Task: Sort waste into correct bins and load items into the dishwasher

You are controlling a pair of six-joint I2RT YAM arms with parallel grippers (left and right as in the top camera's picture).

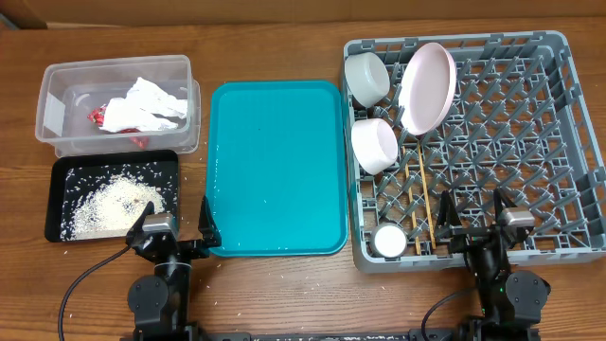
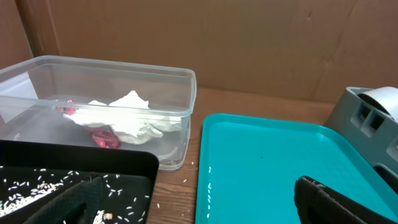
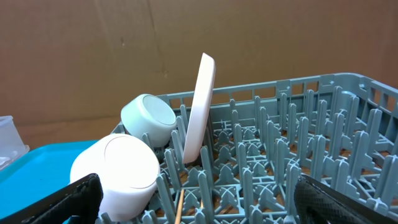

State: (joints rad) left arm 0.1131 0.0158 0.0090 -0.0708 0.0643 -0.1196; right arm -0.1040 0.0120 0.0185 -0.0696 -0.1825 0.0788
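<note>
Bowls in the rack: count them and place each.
2. One bowl lies tipped in the rack's far left corner beside the plate; the other bowl sits next to it, toward the near edge. None seems hidden.

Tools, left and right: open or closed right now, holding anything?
Left tool: open, holding nothing.
Right tool: open, holding nothing.
</note>
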